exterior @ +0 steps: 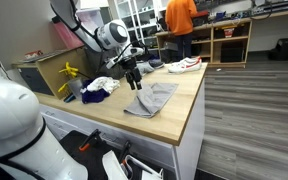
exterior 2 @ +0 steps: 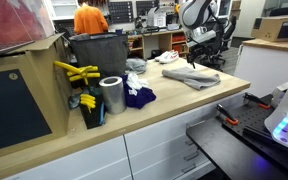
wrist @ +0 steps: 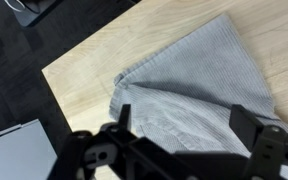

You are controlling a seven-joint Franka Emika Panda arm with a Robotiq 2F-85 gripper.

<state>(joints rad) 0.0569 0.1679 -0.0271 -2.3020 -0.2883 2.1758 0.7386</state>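
Spread wide and holding nothing, the tool (wrist: 184, 118) is hovering just above the grey cloth (wrist: 189, 75), which is lying rumpled toward the right end of the desk (wrist: 79, 70), one corner folded over. Nothing is being gripped yet, so the handling seems barely begun.

Robotics lab or workshop. My bench (exterior: 189, 105) has a wood top and white drawers (exterior 2: 164, 150). A person in orange (exterior: 180, 14) works at a second counter, 1 o'clock in an exterior view. Open shelves (exterior: 229, 42) of gear at 2 o'clock. Yellow tools (exterior 2: 74, 72) and a grey bin (exterior 2: 96, 52) at 10 o'clock in an exterior view. Plank floor (exterior: 254, 110).
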